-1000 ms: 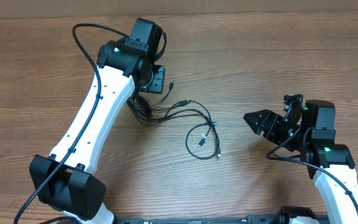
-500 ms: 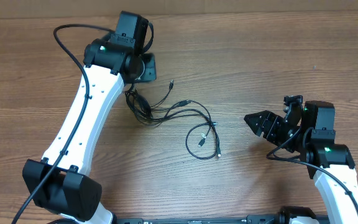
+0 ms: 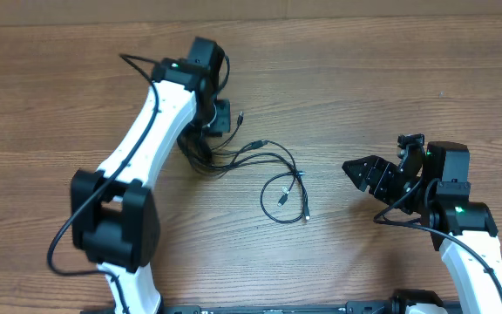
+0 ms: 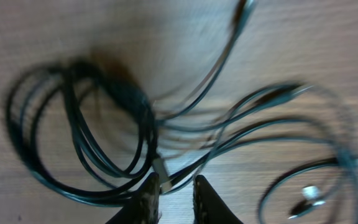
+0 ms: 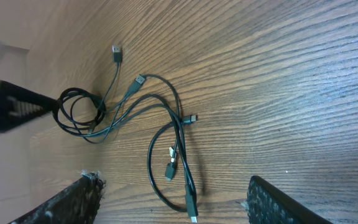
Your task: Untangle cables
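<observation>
L gripper (image 4: 174, 198) jaws near-together above a strand of cables (image 3: 242, 157), table (image 3: 382, 78) centre; no pinch. R gripper (image 5: 174, 202) spread, well apart.

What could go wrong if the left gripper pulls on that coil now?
1. The left gripper hovers above several overlapping strands of the coil; it may catch more than one and tighten the tangle.
2. The right gripper is open and touches nothing, so nothing anchors the loose loop; the whole bunch may just slide.
</observation>
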`<action>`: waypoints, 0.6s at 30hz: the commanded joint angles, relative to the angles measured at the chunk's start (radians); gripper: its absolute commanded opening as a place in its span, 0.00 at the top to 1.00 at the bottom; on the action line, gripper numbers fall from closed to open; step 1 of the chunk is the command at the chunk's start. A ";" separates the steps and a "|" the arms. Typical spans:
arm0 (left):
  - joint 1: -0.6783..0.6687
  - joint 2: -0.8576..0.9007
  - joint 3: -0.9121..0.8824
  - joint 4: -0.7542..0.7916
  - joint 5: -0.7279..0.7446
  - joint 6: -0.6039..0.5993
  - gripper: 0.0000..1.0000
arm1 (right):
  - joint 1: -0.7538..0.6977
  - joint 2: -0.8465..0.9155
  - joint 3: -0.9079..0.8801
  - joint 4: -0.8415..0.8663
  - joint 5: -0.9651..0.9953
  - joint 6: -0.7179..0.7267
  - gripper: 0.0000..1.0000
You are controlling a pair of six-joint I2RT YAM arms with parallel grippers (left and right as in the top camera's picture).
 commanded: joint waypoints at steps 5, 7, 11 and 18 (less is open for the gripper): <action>0.016 0.082 -0.012 -0.082 -0.108 -0.026 0.82 | -0.002 -0.001 -0.003 0.004 0.008 -0.005 0.27; 0.029 0.093 -0.019 -0.090 -0.106 -0.033 0.82 | -0.002 -0.001 -0.003 0.003 0.008 -0.005 0.27; 0.068 0.118 -0.036 -0.102 -0.107 -0.058 0.83 | -0.002 -0.001 -0.003 0.003 0.008 -0.005 0.27; 0.134 0.122 -0.081 -0.095 -0.106 -0.090 0.82 | -0.002 -0.001 -0.003 0.003 0.008 -0.005 0.27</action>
